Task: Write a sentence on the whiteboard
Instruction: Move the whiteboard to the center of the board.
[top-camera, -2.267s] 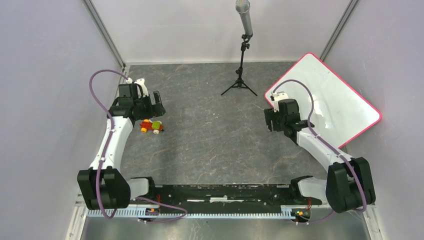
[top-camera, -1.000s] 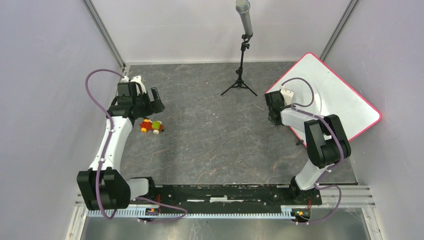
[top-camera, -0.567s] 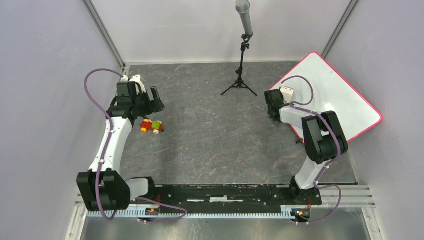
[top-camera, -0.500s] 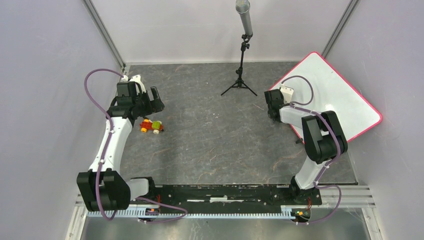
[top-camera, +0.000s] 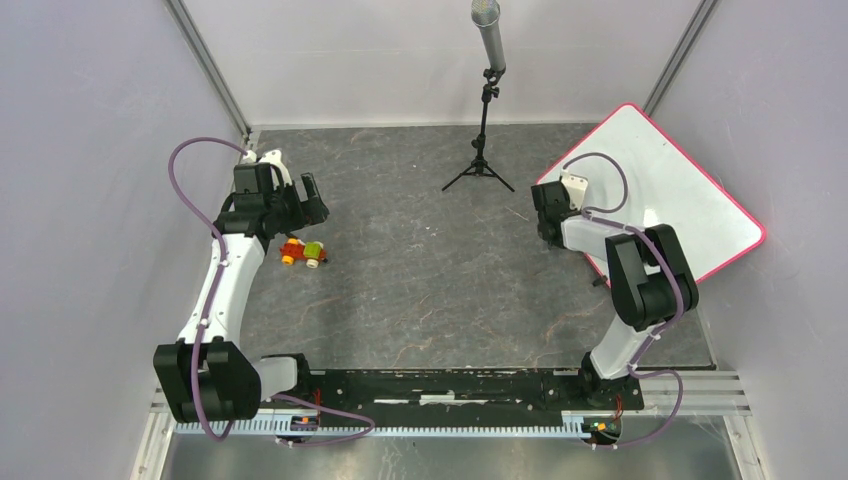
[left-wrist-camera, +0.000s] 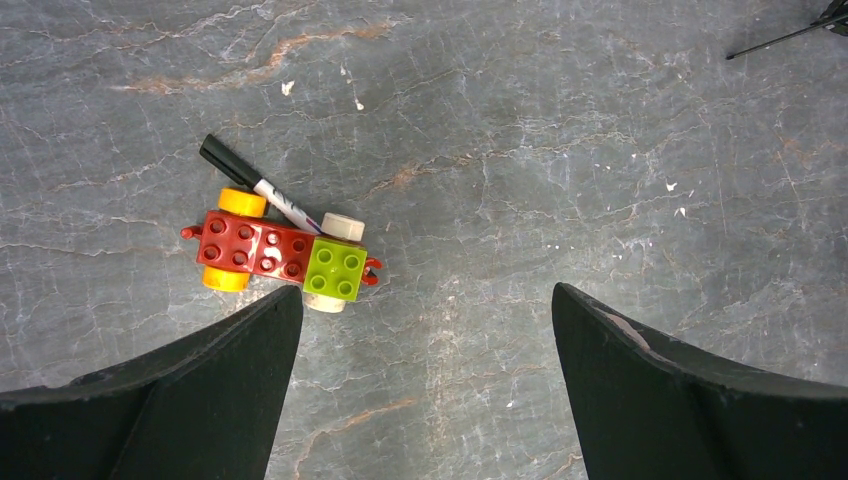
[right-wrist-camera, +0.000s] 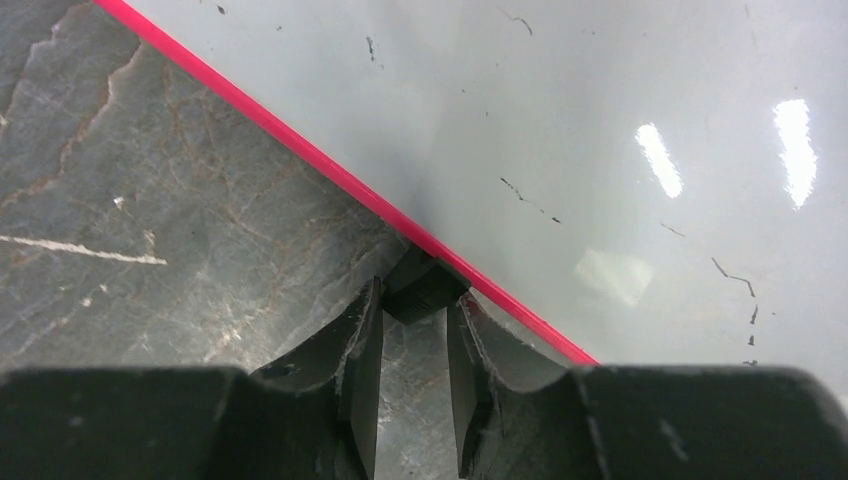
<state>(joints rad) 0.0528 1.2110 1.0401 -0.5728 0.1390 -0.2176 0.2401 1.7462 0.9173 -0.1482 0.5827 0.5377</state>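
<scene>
Top external view — whiteboard (top-camera: 690, 190): propped at a tilt at the far right of the table (top-camera: 430, 280), turned diagonally. Its long axis is run from far-left to near-right, with 1 corner pointed at the back wall. No sentence is seen on it, only stray specks.

Right gripper (right-wrist-camera: 415, 290): narrowed to a slim gap at the pink rim, tips against a small dark piece; whether anything is pinched cannot be told.

Left gripper (left-wrist-camera: 425, 300): spread wide, nothing held, hung above the toy car (left-wrist-camera: 280, 257) and the marker (left-wrist-camera: 262, 187) touching it.

Step judged: board placement — writing not begun. The board is best slid flat, not lifted. The marker is best taken by its barrel, clear of the car.
</scene>
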